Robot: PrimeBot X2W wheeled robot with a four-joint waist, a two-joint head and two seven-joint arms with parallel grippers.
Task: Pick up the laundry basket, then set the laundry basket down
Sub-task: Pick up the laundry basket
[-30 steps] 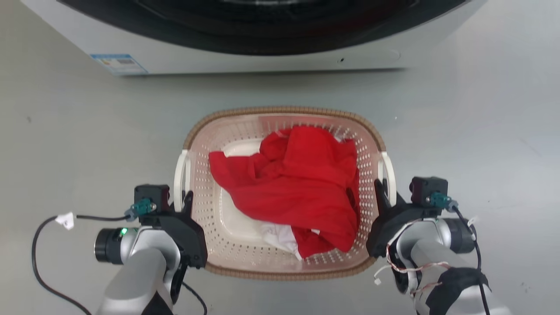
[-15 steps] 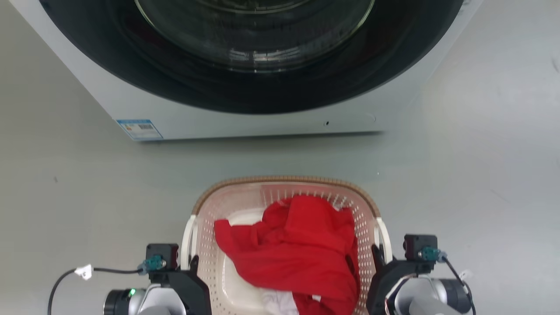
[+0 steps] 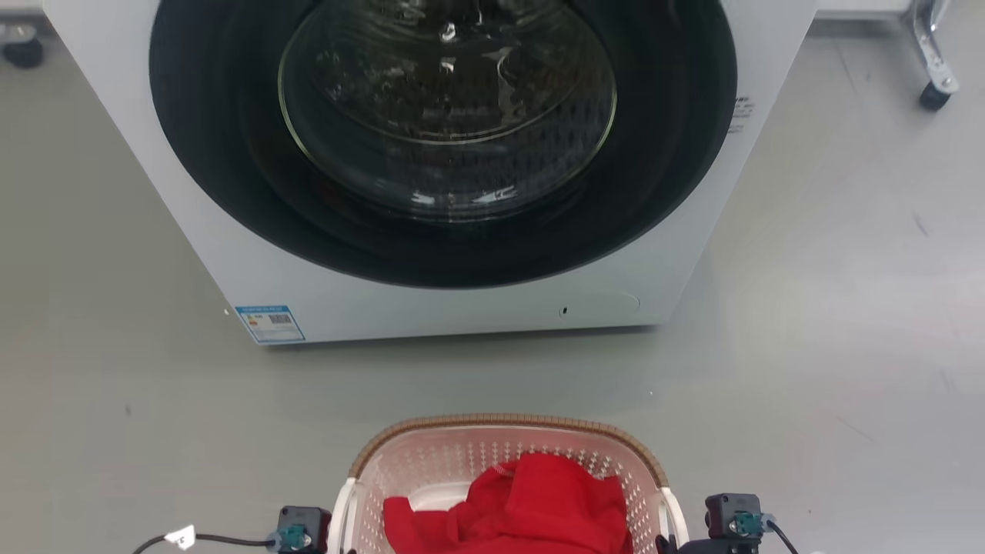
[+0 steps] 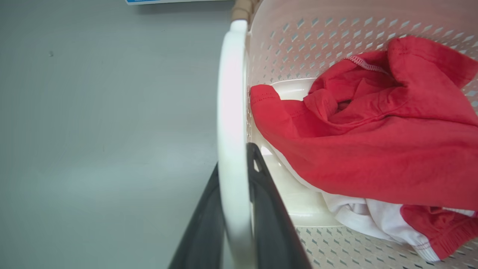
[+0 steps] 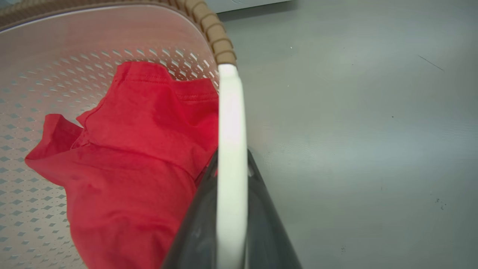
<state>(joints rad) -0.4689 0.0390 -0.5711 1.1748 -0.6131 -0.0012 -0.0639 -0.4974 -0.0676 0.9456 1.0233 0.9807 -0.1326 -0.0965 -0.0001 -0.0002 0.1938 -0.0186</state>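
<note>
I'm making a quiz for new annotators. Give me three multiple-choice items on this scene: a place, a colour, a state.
1. Where is the laundry basket relative to the washer? A) inside B) in front, floor between C) on top
2. The biggest garment's colour? A) blue B) black C) red
3. The left end effector is: A) shut on the basket's white handle B) open C) gripping the garment
Answers: B, grey floor separates them; C, red cloth shows in both wrist views; A, its fingers press the handle from both sides.
</note>
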